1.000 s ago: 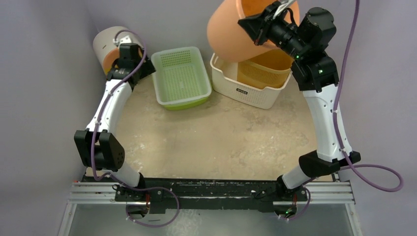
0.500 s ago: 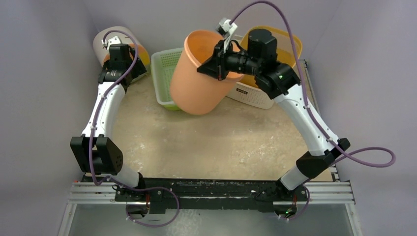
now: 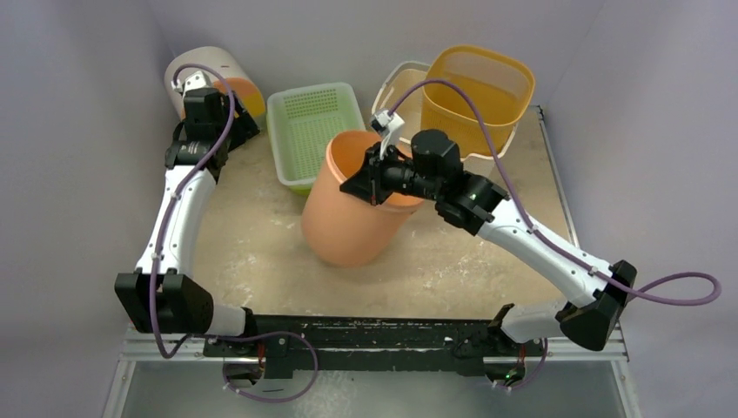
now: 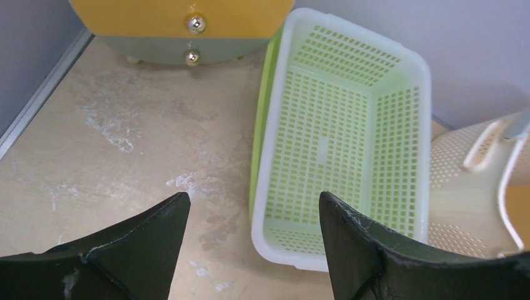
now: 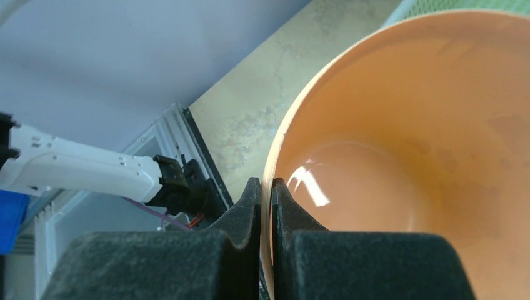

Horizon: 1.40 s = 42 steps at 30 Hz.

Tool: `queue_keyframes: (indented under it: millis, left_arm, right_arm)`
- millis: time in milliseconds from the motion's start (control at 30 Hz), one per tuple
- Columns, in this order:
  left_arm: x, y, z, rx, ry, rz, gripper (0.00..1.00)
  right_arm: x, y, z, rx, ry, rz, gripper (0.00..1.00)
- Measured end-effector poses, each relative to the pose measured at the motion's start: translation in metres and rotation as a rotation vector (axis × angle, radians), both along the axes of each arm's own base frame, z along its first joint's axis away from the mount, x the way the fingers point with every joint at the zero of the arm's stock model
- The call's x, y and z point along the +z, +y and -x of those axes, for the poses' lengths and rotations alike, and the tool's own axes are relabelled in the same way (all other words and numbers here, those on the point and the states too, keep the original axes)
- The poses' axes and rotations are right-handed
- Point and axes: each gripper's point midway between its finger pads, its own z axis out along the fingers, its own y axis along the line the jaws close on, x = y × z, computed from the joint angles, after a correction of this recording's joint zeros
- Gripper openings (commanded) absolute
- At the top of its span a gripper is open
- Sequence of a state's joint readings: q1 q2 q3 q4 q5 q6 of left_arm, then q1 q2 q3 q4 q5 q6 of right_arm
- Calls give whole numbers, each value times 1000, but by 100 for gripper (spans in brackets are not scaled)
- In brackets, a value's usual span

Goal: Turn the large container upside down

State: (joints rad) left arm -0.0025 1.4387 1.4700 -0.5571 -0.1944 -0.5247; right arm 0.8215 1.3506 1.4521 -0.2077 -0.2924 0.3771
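The large container is an orange bucket (image 3: 348, 218), tilted over the middle of the table with its mouth toward the back right and its base toward the near left. I cannot tell whether its base touches the table. My right gripper (image 3: 372, 177) is shut on the bucket's rim. In the right wrist view the fingers (image 5: 267, 185) pinch the thin rim, one outside and one inside the bucket (image 5: 406, 162). My left gripper (image 3: 228, 129) is open and empty at the far left, its fingers (image 4: 250, 199) spread well above the table beside the green basket.
A green mesh basket (image 3: 318, 131) lies at the back centre, also in the left wrist view (image 4: 344, 137). A white basket (image 3: 399, 83) holding a yellow basket (image 3: 474, 87) stands at the back right. A grey and orange cylinder (image 3: 204, 70) fills the back left corner.
My right arm has swung the orange bucket down from high above the white basket to low over the table's middle. My left arm has shifted slightly.
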Motion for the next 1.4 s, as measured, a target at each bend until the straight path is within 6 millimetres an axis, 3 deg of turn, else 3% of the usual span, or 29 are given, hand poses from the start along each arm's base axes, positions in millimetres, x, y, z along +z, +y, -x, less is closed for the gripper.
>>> queue_keyframes:
  millis: [200,400,667,800,1200,1400]
  left_arm:
    - [20,-21,28,-50,-89,56,72]
    - [20,-29,33,-84,-76,58,72]
    - [17,-30,39,-85,-56,59,72]
    - [24,-31,44,-91,-73,59,72]
    - [23,-38,50,-119,-60,38,72]
    - [21,-41,51,-131,-51,25,72]
  right_arm:
    - [-45,25,13,-65,126,15,0]
    - [-34,69,34,-88,118,-148,0]
    - [-46,77,49,-193,251,-418,0]
    - [-56,59,50,-251,329,-542,0]
    - [-91,-36,36,-465,496,-698,0]
    - [-103,-50,26,-509,548,-739,0]
